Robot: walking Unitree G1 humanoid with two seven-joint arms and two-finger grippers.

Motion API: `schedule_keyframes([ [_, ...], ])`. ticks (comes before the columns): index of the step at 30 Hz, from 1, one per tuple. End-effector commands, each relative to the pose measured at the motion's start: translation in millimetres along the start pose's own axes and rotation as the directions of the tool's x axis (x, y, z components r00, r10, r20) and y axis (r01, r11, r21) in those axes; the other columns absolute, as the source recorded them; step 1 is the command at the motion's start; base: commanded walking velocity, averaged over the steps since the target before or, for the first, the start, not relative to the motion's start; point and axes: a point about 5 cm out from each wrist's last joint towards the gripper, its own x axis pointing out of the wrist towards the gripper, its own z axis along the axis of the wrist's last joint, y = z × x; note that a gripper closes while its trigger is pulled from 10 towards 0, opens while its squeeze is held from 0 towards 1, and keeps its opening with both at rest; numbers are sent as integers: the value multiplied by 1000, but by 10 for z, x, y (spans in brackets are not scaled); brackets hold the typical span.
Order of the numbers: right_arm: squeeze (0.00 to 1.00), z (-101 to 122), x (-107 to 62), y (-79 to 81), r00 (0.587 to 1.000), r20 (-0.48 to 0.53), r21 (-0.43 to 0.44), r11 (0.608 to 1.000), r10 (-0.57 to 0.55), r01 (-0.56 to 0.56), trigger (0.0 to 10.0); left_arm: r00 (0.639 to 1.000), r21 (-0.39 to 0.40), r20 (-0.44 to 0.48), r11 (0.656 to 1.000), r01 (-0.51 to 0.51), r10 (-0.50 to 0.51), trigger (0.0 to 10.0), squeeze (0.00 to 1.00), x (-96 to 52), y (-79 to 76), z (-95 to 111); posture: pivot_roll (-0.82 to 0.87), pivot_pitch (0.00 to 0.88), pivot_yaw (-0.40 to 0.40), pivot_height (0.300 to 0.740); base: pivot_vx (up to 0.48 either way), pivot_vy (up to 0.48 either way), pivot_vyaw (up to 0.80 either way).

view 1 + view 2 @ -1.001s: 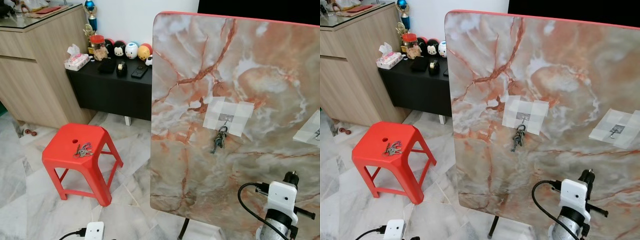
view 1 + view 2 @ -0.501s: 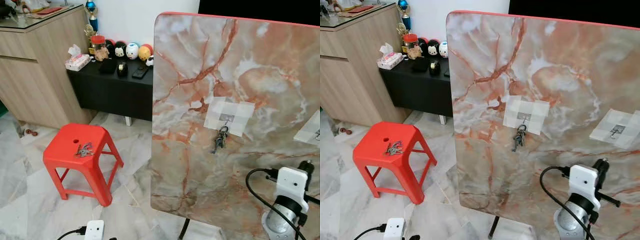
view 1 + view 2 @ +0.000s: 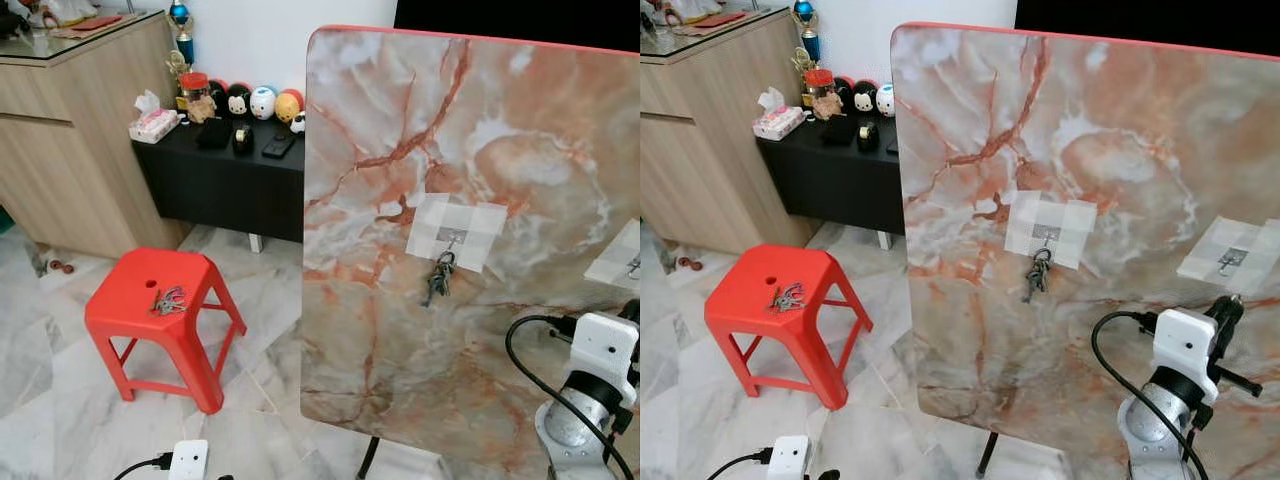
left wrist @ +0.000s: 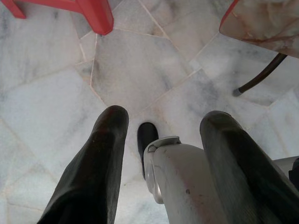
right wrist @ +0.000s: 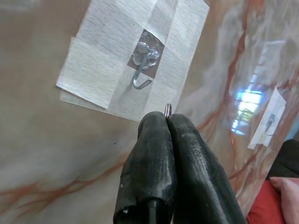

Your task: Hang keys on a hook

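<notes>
Small silver key ring (image 5: 167,109) is pinched btwn the right gripper (image 5: 167,122)'s black fingers – they're closed tight on it, only the ring's top edge pokes out past the tips. Target = empty silver metal hook (image 5: 142,70) on a white tape patch (image 5: 98,70), stuck to the upright marble-pattern board (image 3: 420,120). Hook sits just beyond the tips, open end up, so ring prob needs to go forward + over the hook tip, then drop. Right arm is the near one. Left gripper (image 4: 163,140) hangs idle over the floor, fingers spread, holding nothing. Other keys (image 3: 438,277) already hang on the board's left hook; another bunch (image 3: 167,299) lies on the red plastic stool (image 3: 120,315).
</notes>
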Motion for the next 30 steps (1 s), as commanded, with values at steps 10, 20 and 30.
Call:
schedule_keyframes([
  [10, 0, 108, 32, 18, 999, 32, -19, 1000, 12, -11, 10000, 1000, 9, -24, 1000, 0, 0, 10000, 0, -10, -8, -54, -20, 0, -58, 740, 0, 0, 0],
  [20, 0, 187, 95, 91, 998, 49, -41, 999, 33, -31, 10000, 1000, 4, -25, 1000, -2, 2, 10000, 0, -9, -3, -50, -20, 0, -59, 740, 0, 0, 0],
  [30, 0, 246, 119, 113, 998, 55, -34, 999, 24, -22, 10000, 1000, 0, -23, 1000, -4, 4, 10000, 0, -11, 4, -51, -18, 0, -61, 740, 0, 0, 0],
])
